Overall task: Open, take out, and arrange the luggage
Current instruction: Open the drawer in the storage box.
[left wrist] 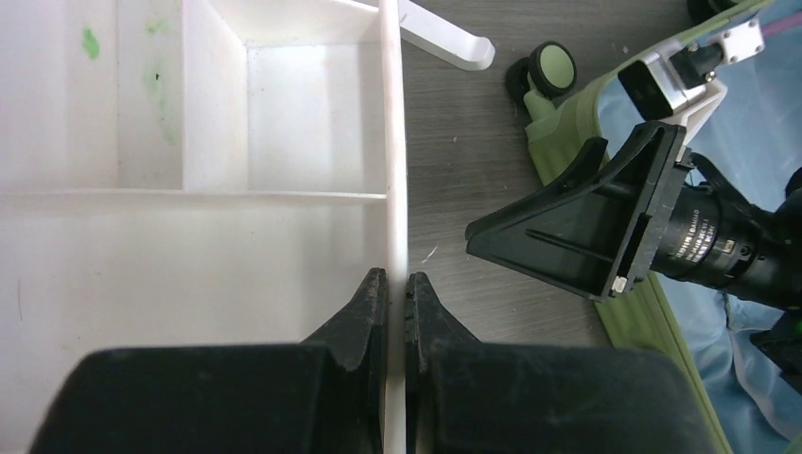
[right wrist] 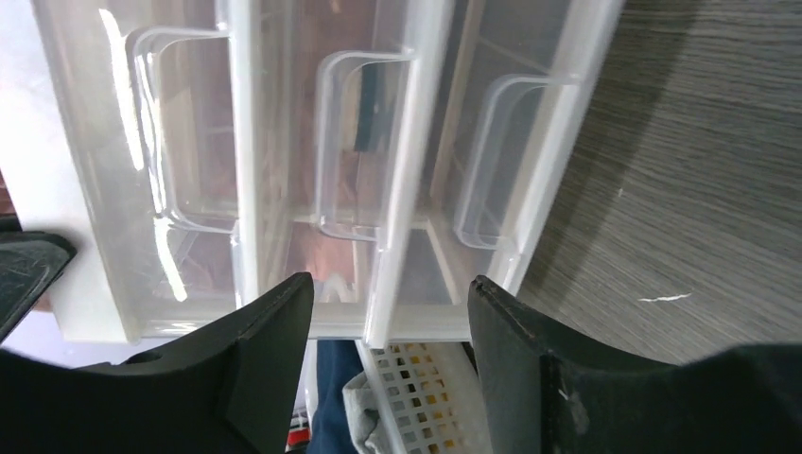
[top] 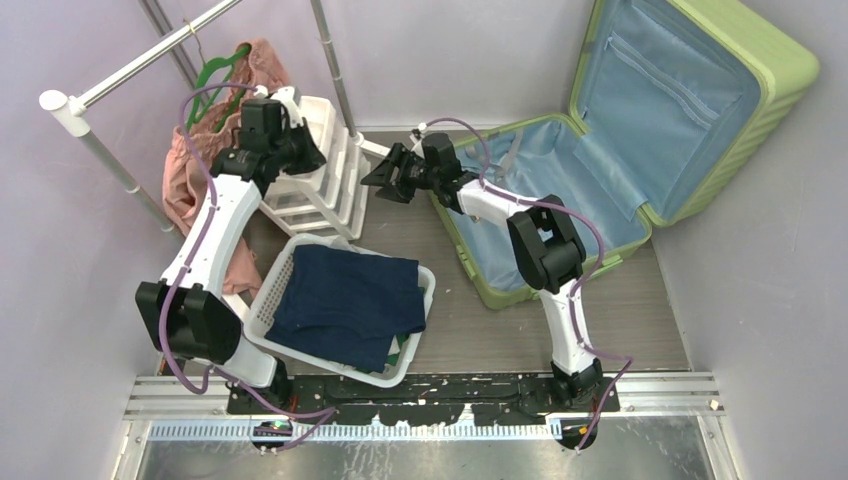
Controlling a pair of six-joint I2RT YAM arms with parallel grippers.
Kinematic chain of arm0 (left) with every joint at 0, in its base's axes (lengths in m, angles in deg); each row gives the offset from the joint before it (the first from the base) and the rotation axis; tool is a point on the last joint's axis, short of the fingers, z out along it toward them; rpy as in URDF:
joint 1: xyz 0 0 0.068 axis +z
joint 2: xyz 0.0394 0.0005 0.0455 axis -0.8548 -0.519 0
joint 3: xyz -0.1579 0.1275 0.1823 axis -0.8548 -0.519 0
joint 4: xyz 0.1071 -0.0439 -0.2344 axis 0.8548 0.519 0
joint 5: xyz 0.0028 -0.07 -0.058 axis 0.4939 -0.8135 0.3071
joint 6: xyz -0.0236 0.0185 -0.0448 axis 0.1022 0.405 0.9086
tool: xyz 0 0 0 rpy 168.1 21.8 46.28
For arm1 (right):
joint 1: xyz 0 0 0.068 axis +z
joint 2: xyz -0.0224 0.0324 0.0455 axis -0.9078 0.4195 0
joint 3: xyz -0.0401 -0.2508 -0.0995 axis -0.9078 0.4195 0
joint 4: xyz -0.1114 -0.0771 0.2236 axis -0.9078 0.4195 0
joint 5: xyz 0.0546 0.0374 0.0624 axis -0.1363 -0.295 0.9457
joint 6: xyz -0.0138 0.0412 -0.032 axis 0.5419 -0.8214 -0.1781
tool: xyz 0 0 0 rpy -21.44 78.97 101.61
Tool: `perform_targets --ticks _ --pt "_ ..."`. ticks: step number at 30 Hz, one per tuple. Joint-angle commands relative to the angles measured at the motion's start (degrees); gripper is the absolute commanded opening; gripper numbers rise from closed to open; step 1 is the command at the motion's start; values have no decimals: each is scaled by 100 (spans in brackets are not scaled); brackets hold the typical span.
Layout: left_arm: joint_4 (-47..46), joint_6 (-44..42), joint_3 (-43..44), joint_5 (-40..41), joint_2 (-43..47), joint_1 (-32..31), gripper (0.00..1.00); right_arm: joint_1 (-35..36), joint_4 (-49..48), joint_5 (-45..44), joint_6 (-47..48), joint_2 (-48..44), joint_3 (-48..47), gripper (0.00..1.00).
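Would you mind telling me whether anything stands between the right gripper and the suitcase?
Nothing visible does. The right gripper, jaws open, faces the drawer unit, turned away from the open suitcase lying right beside it.

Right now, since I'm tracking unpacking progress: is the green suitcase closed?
No, the green suitcase lies open in the top view, its lid raised and its light blue lining showing.

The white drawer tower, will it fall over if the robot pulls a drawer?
Maybe. The drawer unit looks like thin, see-through plastic, so it is probably light and could slide or tip. The left gripper pinches one of its thin walls, which likely steadies it. The right gripper is open, facing the handles.
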Motion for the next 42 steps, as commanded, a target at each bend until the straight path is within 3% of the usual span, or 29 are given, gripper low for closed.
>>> perform_targets --ticks 1,17,32,39,42 --pt "-595 253 74 -310 455 197 0 -17 -763 20 -441 181 -107 67" --pt "-926 702 -166 -1204 515 544 0 119 -1625 158 -1037 904 -616 66" --pt "-937 832 -90 -1562 522 626 0 286 -2159 238 -1533 1179 -856 71" --pt "-820 719 -134 -1622 379 627 0 249 -3013 362 -1906 1019 -623 65" --pt "-736 609 -198 -1609 301 627 0 162 -3189 348 -1944 847 -416 57"
